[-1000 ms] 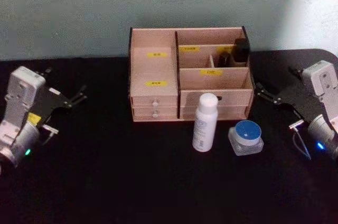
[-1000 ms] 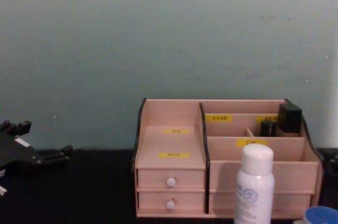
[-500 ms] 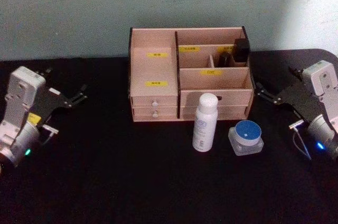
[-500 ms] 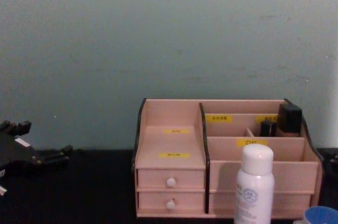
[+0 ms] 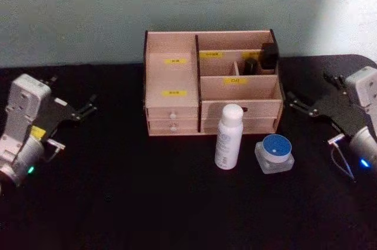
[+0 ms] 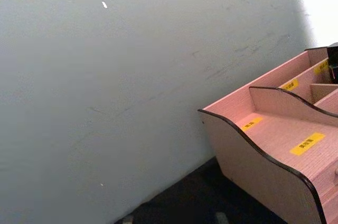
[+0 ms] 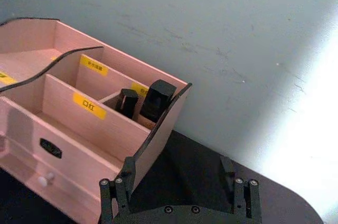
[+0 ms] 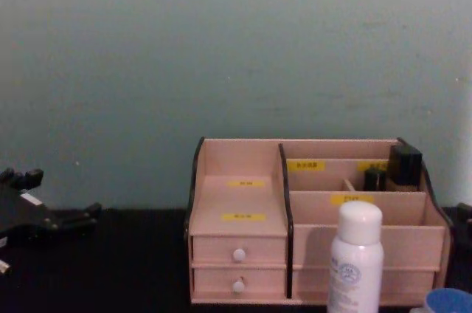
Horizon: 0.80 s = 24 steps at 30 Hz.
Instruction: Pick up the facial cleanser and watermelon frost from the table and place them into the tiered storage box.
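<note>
**Head view: both arms held wide, nothing gripped**

You see the left pincer (image 5: 72,92) well left of the tiered storage box (image 5: 171,76) and the right pincer (image 5: 307,89) near its right side. Both are released, fingers spread. The facial cleanser (image 5: 229,136) stands upright on the tabletop (image 5: 147,203) before the box, with the watermelon frost (image 5: 275,153) just beside it. One yellow label (image 7: 91,106) seems to read 口红; the others are illegible.

A yellow label (image 7: 90,106) on the tiered storage box (image 7: 108,135) reads "口红"; other labels are illegible
</note>
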Each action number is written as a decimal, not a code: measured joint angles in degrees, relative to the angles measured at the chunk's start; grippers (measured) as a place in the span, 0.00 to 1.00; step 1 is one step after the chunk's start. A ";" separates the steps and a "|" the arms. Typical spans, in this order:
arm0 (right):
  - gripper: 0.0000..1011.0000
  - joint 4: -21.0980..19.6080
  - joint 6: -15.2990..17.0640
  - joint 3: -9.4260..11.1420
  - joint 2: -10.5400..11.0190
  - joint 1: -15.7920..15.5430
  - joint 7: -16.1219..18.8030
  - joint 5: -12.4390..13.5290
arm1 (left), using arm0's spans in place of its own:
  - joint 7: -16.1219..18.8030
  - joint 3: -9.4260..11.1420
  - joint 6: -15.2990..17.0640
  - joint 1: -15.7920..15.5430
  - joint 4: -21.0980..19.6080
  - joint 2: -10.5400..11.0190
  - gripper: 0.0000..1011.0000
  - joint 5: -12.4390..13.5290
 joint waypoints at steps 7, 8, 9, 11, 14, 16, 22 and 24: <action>0.99 -4.60 0.12 2.67 2.88 -4.45 3.30 3.12 | 0.00 0.00 0.00 0.00 0.00 0.00 0.99 0.00; 0.99 -5.06 0.13 2.83 3.14 -4.86 3.69 3.36 | 0.00 0.00 0.00 0.00 0.00 0.00 0.99 0.00; 0.99 -6.16 0.13 3.20 3.81 -5.94 4.67 3.91 | 0.00 0.00 0.00 0.00 0.00 0.00 0.99 0.00; 0.99 -7.28 0.11 3.48 4.53 -7.01 5.69 4.40 | 0.00 0.00 0.00 0.00 0.00 0.00 0.99 0.00; 0.99 -9.04 -0.18 3.74 5.57 -8.77 8.02 5.31 | 0.00 0.00 0.00 0.00 0.00 0.00 0.99 0.00; 0.99 -9.74 -0.45 3.75 5.93 -9.43 9.20 5.62 | 0.00 0.00 0.00 0.00 0.00 0.00 0.99 0.00; 0.99 -10.68 -1.80 3.40 6.08 -10.40 13.81 6.92 | 0.00 0.00 0.00 0.00 0.00 0.00 0.99 0.00; 0.99 -10.63 -2.21 3.08 5.80 -10.32 15.71 7.54 | 0.00 0.00 0.00 0.00 0.00 0.00 0.99 0.00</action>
